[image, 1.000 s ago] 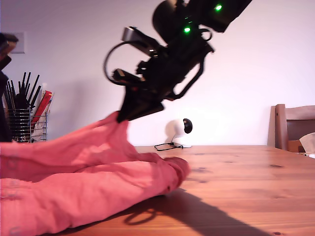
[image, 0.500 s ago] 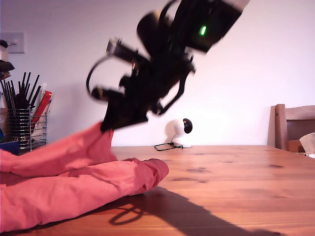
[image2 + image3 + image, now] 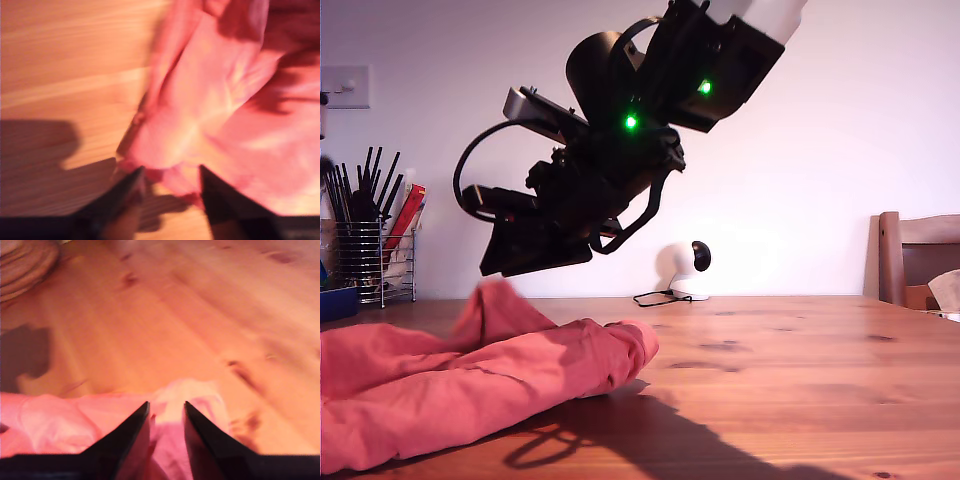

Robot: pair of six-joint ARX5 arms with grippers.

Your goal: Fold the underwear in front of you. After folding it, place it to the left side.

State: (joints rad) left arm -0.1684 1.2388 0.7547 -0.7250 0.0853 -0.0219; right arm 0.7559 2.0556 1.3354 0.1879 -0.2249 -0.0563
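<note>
The coral-red underwear [image 3: 470, 380] lies bunched on the wooden table [image 3: 800, 400] at the exterior view's left, with a folded-over hump near its back. My first gripper [image 3: 498, 264] hangs just above that hump, apart from it. In the first wrist view it [image 3: 171, 172] is open, and the cloth [image 3: 225, 110] lies past its fingertips. My second gripper [image 3: 166, 407] does not show in the exterior view. Its fingers stand apart by a narrower gap low over the cloth [image 3: 55, 425], and pink fabric shows in the gap.
A wire holder [image 3: 365, 255] with black utensils and a flat red item stands at the exterior view's back left. A small white device [image 3: 688, 270] with a cable sits mid-back. A wooden chair [image 3: 915, 260] is at the exterior view's right. A woven mat [image 3: 25, 265] lies far off.
My first gripper swung toward the exterior view's left and let go of the cloth, and the raised fold dropped onto the pile. The dark arm at the exterior view's left edge went out of view.
</note>
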